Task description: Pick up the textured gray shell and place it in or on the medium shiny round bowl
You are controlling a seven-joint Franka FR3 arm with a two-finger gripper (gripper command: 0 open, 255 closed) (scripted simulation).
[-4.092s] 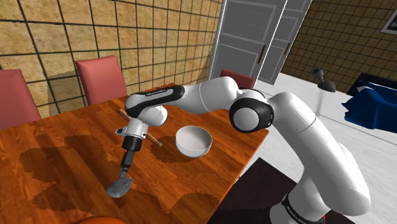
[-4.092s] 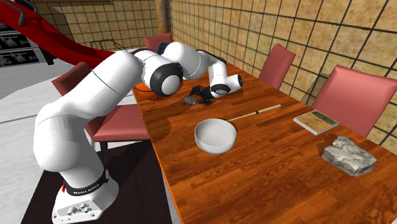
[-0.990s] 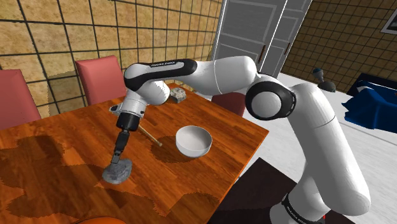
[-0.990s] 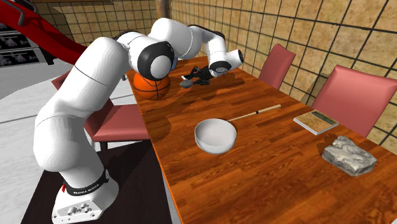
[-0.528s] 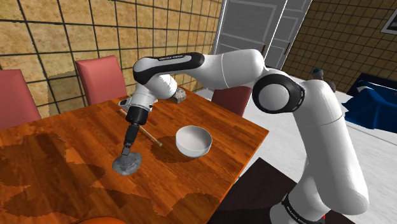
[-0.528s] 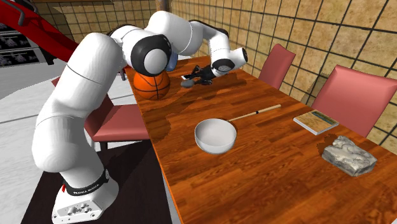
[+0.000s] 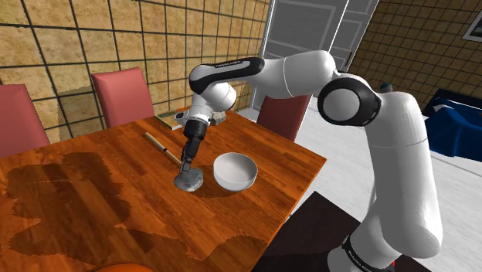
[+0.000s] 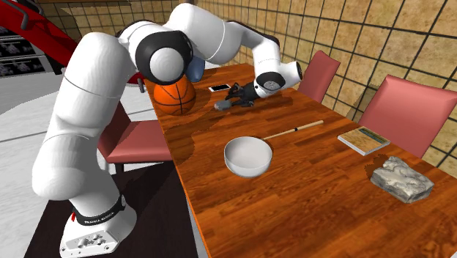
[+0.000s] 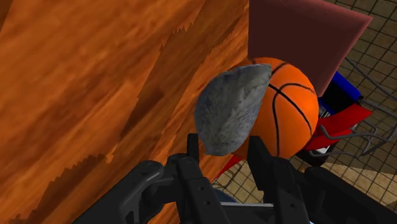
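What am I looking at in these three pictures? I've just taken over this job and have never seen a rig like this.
It is one white robot arm on a box stand beside a wooden table, ending in a black two-finger gripper.

The shoulder view looks down from beside the stand. The second exterior view looks along the table, with the stand at its lower left. The wrist view comes from a camera on the hand and looks along the fingers.

On the table lie a white round bowl, a thin stick, a book, a grey rock and a phone. A basketball sits near the table's far end.

The fingers are shut on the rough grey shell. It is held above the table, not yet in the bowl.
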